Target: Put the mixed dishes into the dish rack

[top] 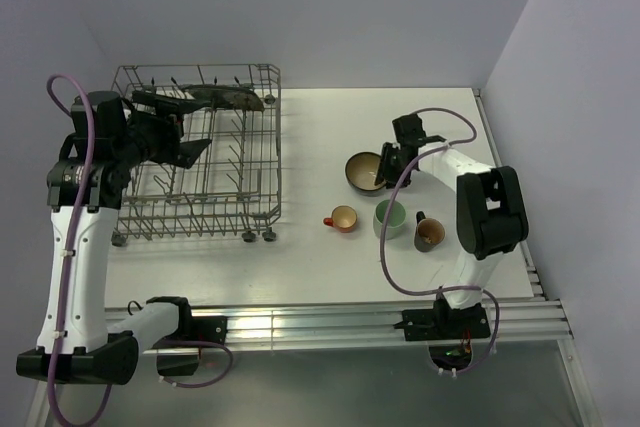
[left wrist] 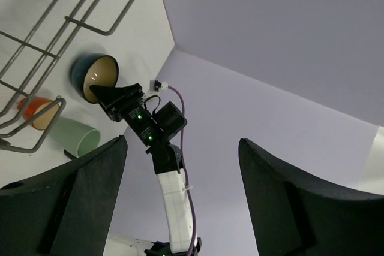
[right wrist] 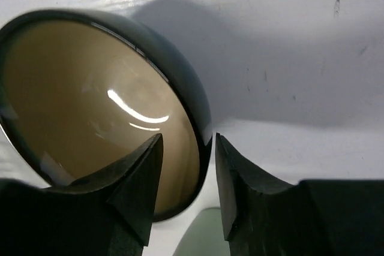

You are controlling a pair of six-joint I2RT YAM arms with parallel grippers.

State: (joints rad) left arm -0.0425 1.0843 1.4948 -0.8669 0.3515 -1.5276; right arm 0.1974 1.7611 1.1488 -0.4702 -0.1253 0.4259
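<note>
The wire dish rack (top: 235,187) stands at the left, and its wires show in the left wrist view (left wrist: 60,22). The dark round plate (top: 228,97) leans at its far end. My left gripper (top: 195,137) is open and empty above the rack (left wrist: 180,148). The blue bowl (top: 362,171) with the tan inside (right wrist: 90,100) sits on the table. My right gripper (top: 385,160) straddles its rim (right wrist: 189,142), one finger inside and one outside, jaws still apart. The orange-red cup (top: 341,218), green mug (top: 390,219) and brown cup (top: 429,234) stand just in front of the bowl.
The white table (top: 320,137) ends at walls at the back and right. The bowl (left wrist: 96,76), orange-red cup (left wrist: 36,112) and mug (left wrist: 75,136) also show in the left wrist view. An aluminium rail (top: 320,322) runs along the near edge.
</note>
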